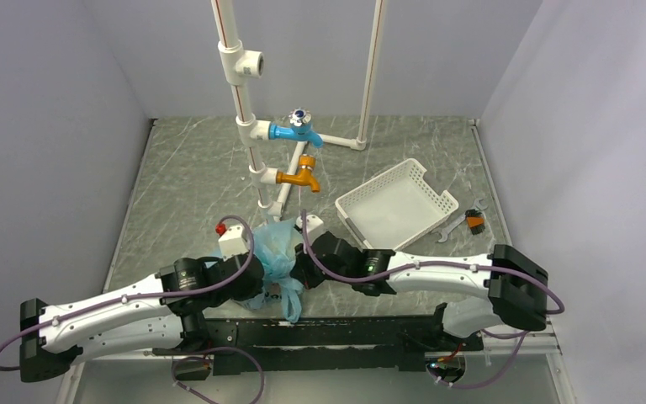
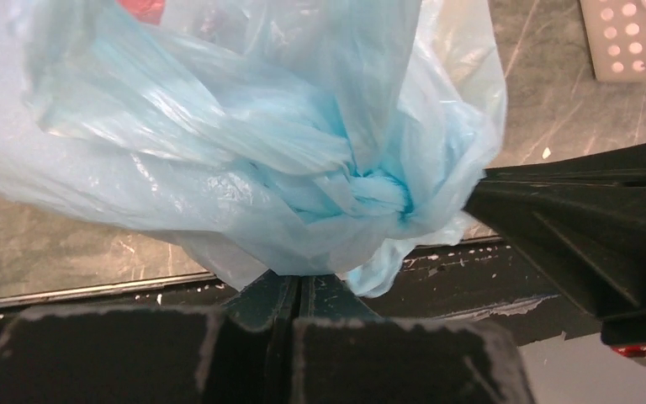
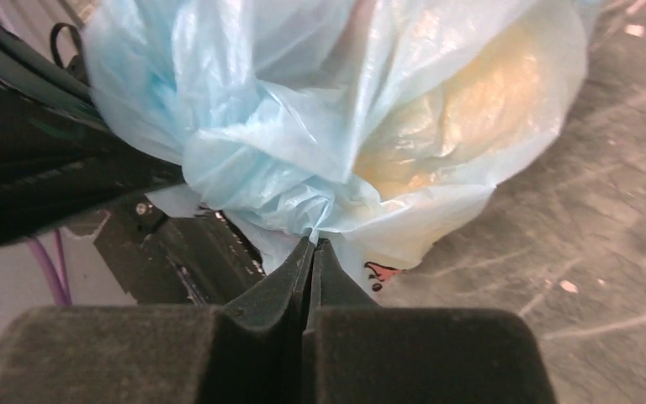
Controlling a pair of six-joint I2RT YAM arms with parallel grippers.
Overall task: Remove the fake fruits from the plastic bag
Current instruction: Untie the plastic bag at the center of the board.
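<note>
The plastic bag is a crinkly light-blue bundle tied in a knot, sitting near the table's front edge between both arms. My left gripper is shut on a fold of the bag's film just below the knot. From the other side, my right gripper is shut on the film under the bunched part. Of the fake fruits, a pale yellow roundish one shows through the film in the right wrist view. A red patch shows at the bag's top in the left wrist view. The other fruits are hidden.
A white slotted basket lies right of the bag. Behind stands a white pipe frame with a blue tap and an orange tap. A spanner and a small orange-black part lie far right. A black rail runs along the near edge.
</note>
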